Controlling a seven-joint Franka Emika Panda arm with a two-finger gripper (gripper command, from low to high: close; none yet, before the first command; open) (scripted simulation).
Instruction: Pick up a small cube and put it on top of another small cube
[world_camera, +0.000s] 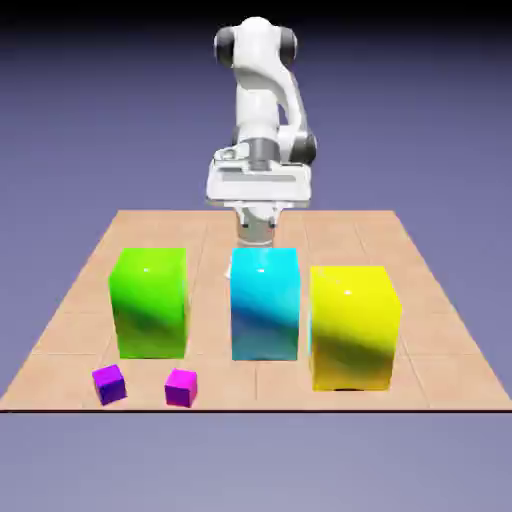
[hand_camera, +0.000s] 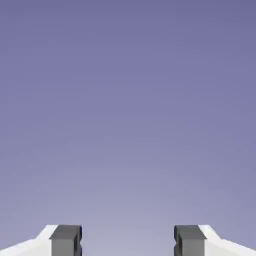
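Note:
The small cube, hot pink, shows in the exterior view; it lies in front of the big blocks. In the hand view my gripper is open, its grey fingertips wide apart with nothing between them and only plain backdrop ahead. In the exterior view the white hand hangs above the table's far side, just behind the cyan block, which doesn't cover the finger ends.
Three big blocks stand in a row: green, cyan, and yellow. In front of the green one lie a tiny violet block and a tiny magenta-purple block, near the front edge of the wooden table.

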